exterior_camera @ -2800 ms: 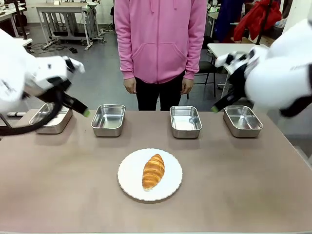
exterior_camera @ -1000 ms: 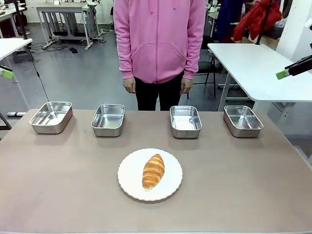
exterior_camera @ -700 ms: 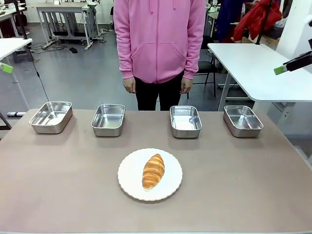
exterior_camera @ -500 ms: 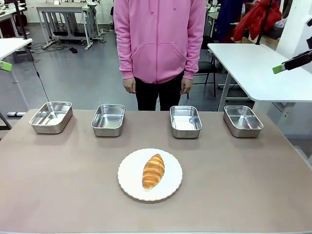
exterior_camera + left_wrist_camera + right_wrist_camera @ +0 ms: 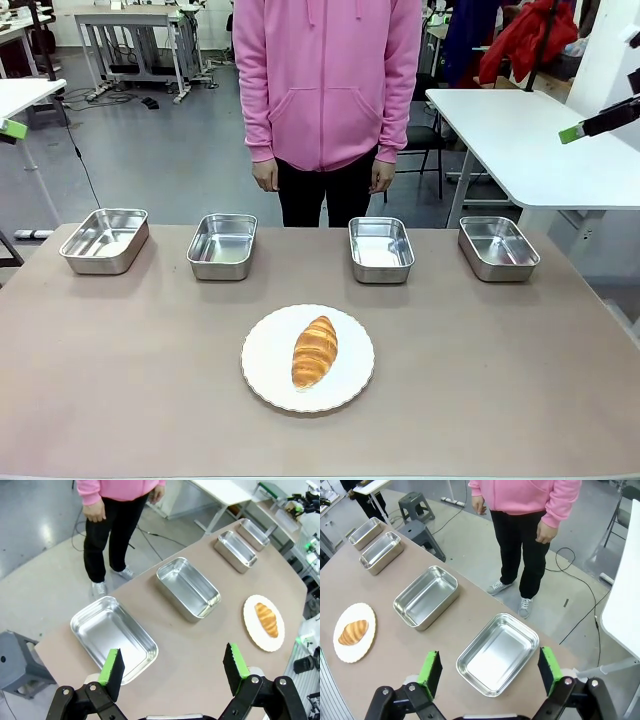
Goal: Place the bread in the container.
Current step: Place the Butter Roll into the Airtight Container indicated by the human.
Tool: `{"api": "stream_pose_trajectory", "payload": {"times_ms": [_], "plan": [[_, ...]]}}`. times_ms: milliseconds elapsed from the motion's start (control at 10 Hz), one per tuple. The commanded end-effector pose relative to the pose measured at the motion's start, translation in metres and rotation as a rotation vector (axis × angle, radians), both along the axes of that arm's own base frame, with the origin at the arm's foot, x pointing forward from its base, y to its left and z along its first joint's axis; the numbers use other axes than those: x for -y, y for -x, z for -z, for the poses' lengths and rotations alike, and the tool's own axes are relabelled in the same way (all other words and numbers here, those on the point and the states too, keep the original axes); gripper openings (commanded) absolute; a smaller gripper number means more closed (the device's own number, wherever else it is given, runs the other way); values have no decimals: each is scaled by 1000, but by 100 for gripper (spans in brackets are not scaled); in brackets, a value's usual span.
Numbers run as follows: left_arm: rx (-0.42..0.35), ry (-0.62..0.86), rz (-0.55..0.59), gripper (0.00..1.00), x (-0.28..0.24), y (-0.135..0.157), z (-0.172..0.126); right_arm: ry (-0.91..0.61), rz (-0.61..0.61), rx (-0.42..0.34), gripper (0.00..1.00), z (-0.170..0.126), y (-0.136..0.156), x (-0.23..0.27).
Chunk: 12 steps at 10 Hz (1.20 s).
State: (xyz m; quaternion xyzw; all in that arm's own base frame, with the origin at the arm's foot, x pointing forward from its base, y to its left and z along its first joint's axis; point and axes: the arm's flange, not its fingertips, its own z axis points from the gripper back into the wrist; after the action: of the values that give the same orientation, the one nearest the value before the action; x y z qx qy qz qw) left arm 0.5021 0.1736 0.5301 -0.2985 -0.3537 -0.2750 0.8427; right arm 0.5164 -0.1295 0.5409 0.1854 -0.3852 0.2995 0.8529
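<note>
The bread (image 5: 315,351) lies untouched on the white plate (image 5: 265,372), at the middle near the near edge of the tabletop (image 5: 500,380). Four containers (image 5: 381,275) line the far edge. The left end effector (image 5: 173,663) and the right end effector (image 5: 489,664) are both open and empty, above the far corners. The step in hand seems to be the end of a retreat. Next, one must descend over the bread.

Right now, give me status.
Left gripper open, right gripper open, both raised. Bread on white plate. Four containers empty, nothing in the way.

Golden ridged bread (image 5: 315,351) on plate (image 5: 265,375), containers (image 5: 381,249) empty
</note>
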Motion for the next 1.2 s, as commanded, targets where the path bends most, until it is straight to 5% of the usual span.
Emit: {"api": "stream_pose_trajectory", "payload": {"times_ms": [0,1100], "plan": [[-6,-55,3,100,11,4,-1,-7,16,26,100,0,-4,-2],[28,-129,5,100,18,8,8,11,2,-7,100,8,-3,-7]]}}
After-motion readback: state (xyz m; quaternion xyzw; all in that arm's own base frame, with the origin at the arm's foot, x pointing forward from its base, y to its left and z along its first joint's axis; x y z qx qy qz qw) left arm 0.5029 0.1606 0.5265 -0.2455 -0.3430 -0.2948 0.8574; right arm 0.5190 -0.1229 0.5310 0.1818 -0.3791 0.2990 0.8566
